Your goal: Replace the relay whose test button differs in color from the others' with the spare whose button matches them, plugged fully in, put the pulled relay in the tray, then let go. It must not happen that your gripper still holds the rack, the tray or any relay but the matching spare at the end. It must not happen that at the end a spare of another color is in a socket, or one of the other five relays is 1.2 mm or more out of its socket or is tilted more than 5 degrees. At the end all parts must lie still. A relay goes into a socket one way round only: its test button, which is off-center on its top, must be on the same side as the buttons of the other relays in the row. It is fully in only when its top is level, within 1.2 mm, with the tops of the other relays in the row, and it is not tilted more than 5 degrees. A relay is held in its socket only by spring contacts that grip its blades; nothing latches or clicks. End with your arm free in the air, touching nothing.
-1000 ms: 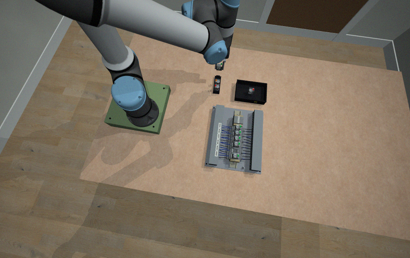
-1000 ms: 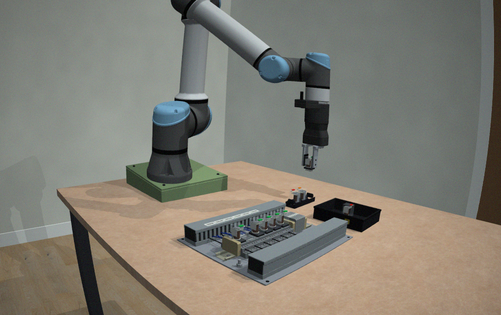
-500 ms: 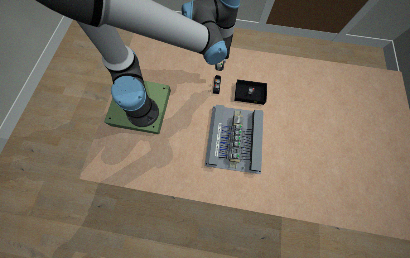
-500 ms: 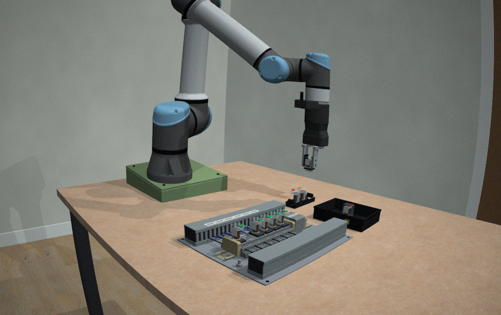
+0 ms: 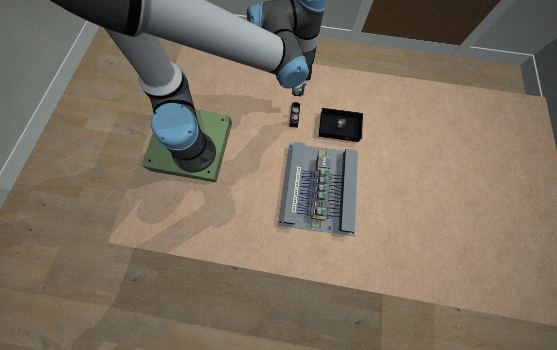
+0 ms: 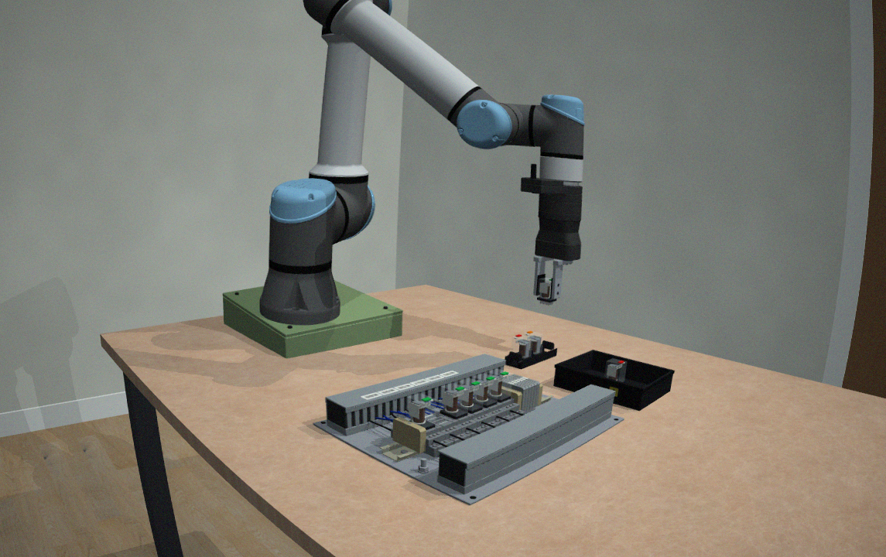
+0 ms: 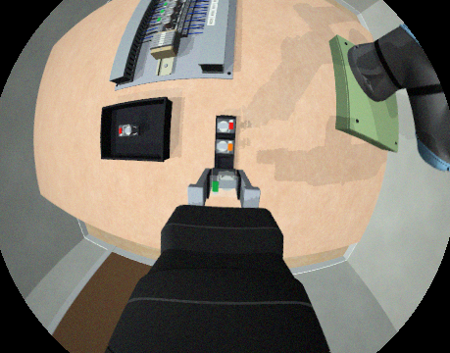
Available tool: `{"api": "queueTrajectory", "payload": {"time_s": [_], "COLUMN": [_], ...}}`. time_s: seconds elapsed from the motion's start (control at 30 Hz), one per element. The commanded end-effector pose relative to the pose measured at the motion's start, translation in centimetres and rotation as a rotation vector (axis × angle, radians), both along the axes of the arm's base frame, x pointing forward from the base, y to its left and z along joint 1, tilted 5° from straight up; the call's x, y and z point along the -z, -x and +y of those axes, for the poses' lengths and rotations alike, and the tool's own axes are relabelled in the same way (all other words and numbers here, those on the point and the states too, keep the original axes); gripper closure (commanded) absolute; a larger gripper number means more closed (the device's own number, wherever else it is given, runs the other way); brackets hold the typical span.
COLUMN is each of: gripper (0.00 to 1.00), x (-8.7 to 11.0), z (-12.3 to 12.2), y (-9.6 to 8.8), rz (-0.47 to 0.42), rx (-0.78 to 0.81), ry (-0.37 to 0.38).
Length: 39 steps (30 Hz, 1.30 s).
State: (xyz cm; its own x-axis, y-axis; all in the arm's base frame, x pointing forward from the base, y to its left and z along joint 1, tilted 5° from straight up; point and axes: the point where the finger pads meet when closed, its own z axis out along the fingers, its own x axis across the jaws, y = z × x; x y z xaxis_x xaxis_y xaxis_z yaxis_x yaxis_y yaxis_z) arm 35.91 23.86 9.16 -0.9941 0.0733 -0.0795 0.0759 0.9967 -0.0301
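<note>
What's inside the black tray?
One small relay with a red button sits inside the black tray. Its underside and blades are hidden, and the tray wall covers its base from the side view.
</note>
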Motion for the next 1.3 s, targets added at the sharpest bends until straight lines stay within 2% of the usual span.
{"api": "queueTrajectory", "payload": {"time_s": [0.0, 1.27], "gripper": [1.0, 1.0], "x": [0.12, 0.22], "z": [0.01, 0.01], "y": [-0.04, -0.05], "rz": [-0.001, -0.002], "rx": [0.0, 0.019], "ry": [-0.001, -0.002]}}
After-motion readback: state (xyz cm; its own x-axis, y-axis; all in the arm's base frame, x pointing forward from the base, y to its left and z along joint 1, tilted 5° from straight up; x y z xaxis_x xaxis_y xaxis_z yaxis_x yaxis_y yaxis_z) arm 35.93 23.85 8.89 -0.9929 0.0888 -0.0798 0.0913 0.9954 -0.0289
